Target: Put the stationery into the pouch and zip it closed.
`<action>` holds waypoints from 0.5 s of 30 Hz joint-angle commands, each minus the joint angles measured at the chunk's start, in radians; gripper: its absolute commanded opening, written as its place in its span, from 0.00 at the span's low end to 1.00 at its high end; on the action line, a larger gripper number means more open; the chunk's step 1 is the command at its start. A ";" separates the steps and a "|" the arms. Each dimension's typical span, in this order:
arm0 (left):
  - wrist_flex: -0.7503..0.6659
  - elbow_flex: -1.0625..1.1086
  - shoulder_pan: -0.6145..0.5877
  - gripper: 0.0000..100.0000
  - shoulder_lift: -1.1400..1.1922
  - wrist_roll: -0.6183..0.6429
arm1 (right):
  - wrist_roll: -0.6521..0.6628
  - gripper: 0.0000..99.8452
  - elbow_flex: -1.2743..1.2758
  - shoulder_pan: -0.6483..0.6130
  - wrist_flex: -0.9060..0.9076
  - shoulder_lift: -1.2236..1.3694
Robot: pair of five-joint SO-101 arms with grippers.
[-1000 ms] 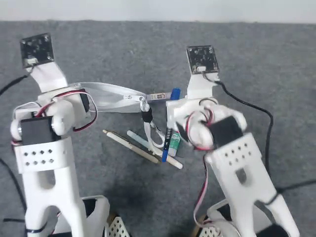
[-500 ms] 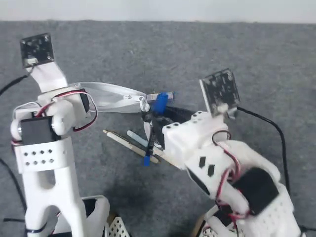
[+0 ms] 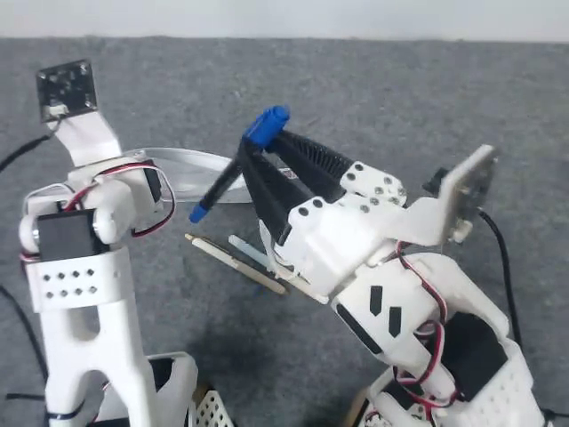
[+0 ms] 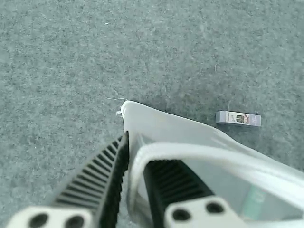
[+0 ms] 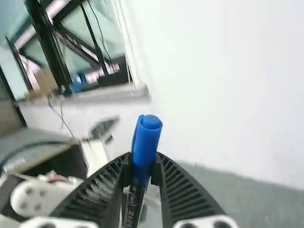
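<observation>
Mottled grey, felt-like, across the table (image 3: 427,98). Bright blue on the cap of the marker (image 3: 220,184), black along its barrel, blue again at the tip, left of centre in the high view. Black, ribbed with fine cross-lines, on the right tool (image 3: 260,142) and the left tool (image 4: 137,152). Milky, see-through white for the pouch (image 4: 199,142), with a faint teal patch inside at the lower right of the left wrist view. Grey with a white printed label on the small case (image 4: 238,118). Cream for the pencil (image 3: 236,260); pale bluish white for the pen (image 3: 251,249) beside it. White shells on the left arm (image 3: 80,276) and right arm (image 3: 400,302), with red and black wires.
</observation>
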 commanded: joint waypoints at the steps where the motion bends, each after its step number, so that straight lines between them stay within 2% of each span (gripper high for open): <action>1: -0.029 0.005 0.000 0.01 0.003 0.020 | 0.061 0.01 -0.008 -0.004 -0.071 -0.019; 6: -0.029 0.005 0.000 0.01 0.003 0.020 | 0.112 0.01 0.038 -0.004 -0.130 -0.019; 15: -0.028 0.005 -0.002 0.01 0.003 0.020 | 0.269 0.01 0.345 0.010 -0.593 -0.019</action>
